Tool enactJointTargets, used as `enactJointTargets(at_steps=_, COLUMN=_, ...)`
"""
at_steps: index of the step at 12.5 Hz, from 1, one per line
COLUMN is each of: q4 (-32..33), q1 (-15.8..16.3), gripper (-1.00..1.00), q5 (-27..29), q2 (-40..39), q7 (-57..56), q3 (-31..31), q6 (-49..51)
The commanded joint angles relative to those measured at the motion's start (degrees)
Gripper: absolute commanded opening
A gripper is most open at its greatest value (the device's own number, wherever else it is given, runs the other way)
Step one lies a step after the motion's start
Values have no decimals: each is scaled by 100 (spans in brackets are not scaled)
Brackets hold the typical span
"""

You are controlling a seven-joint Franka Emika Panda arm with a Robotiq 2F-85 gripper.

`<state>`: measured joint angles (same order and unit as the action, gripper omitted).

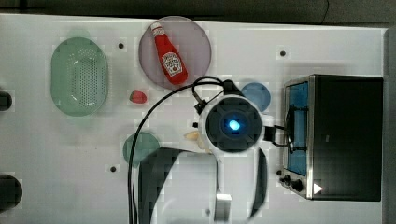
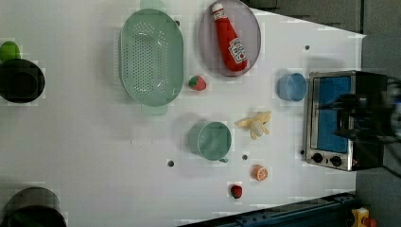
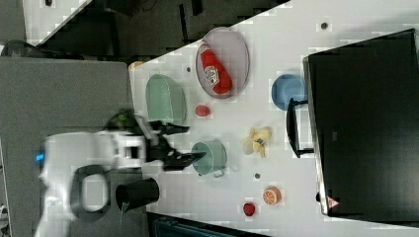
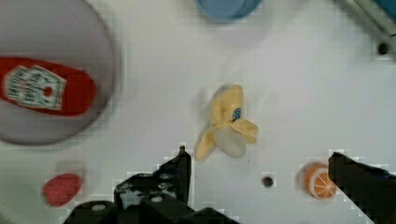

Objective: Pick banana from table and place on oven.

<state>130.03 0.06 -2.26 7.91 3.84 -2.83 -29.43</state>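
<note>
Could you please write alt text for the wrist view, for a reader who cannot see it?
A peeled banana lies on the white table, just ahead of the open gripper, whose dark fingers stand to either side. A ketchup bottle rests on a grey plate, and an orange slice sits near the other finger.

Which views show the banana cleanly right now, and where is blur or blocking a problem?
Left view: banana sharp on the white table, though the dark arm over the oven is smeared. Right view: banana clear, the arm blurred. Top view: the wrist housing covers most of the banana. Wrist view: banana in focus, open gripper fingers dark at the edge.
</note>
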Motion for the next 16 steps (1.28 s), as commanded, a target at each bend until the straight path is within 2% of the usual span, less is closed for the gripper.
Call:
enactJointTargets(at_steps=1, q4=468, q1=-60, gripper=100, q5=81, q2=-155, q7=73, q3=-5, q6=-818)
enactJointTargets(at_steps=8, q4=627, q1=-55, gripper=100, q5=82, q2=-1750, q7=97, q3=280, q6=-2152)
enactJointTargets(at_steps=14, q4=874, q1=-54, gripper=100, q5=82, q2=-2451, q7=119, q3=380, q6=-3017)
enactJointTargets(at_steps=15, q4=912, q1=-54, gripper=92, q5=82, q2=-2527, q7=119, q3=389, q6=-3150)
enactJointTargets(at_steps=16, q4=920, q1=-56, gripper=69, q5=82, q2=-2593, q7=120, q3=388, q6=-3321)
